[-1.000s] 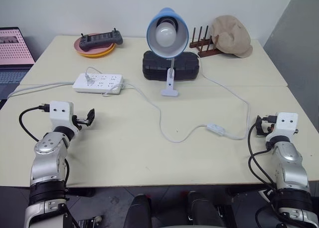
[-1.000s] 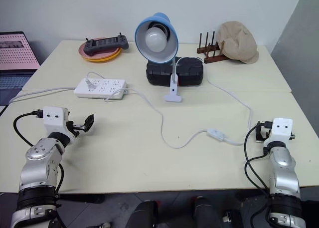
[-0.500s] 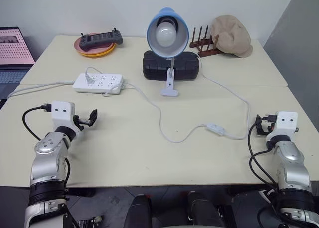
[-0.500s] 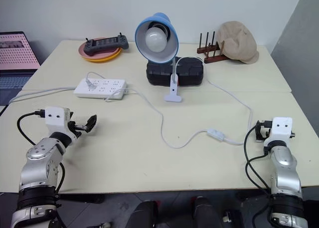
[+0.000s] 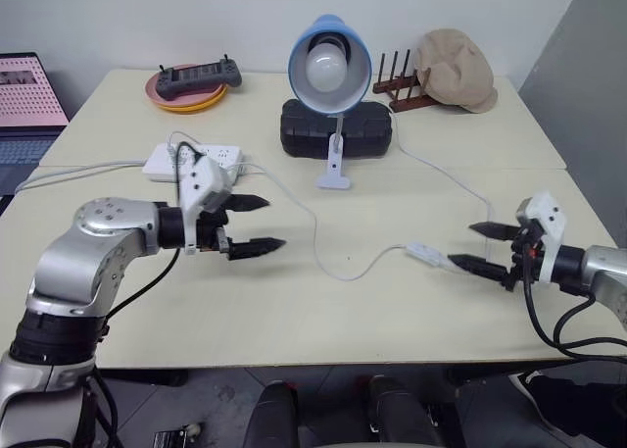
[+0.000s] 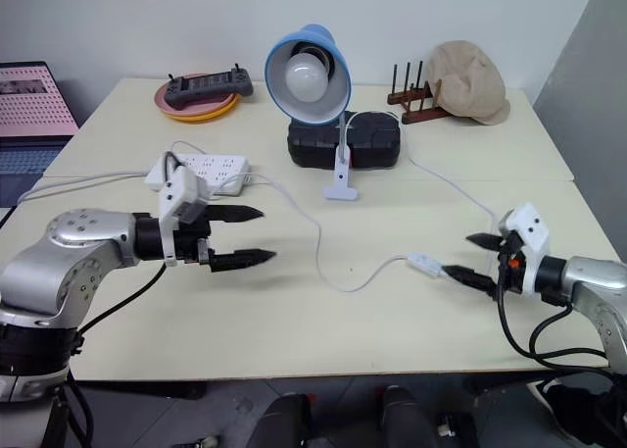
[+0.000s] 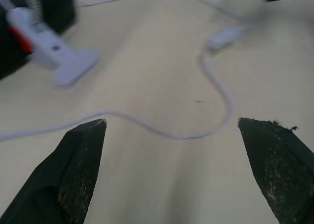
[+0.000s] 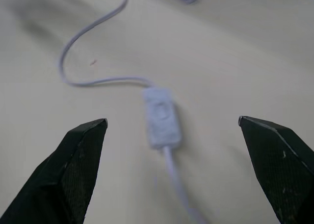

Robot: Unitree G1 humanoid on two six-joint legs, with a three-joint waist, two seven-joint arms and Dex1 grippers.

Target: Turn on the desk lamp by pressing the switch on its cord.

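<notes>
The desk lamp [image 5: 329, 66], blue shade and white bulb facing me, stands unlit at the table's back middle on its white clip base. Its thin white cord [image 5: 323, 244] loops forward across the table to the small white switch [image 5: 423, 254], which lies flat right of centre. My right gripper [image 5: 460, 245] is open, pointing left, its fingertips just right of the switch; in the right wrist view the switch [image 8: 161, 117] lies ahead between the spread fingers. Left of the cord's loop, my left gripper [image 5: 274, 223] hovers open, pointing right, holding nothing.
A white power strip [image 5: 162, 159] lies behind my left gripper. A black case [image 5: 338, 129] sits behind the lamp's base. At the back are an orange plate with a controller [image 5: 196, 77], a wooden rack [image 5: 400, 83] and a beige cap [image 5: 453, 68]. A laptop [image 5: 27, 100] stands far left.
Both arms have swung inward. The left gripper moved right and up and now points right. The right gripper moved left and turned to face the switch.
</notes>
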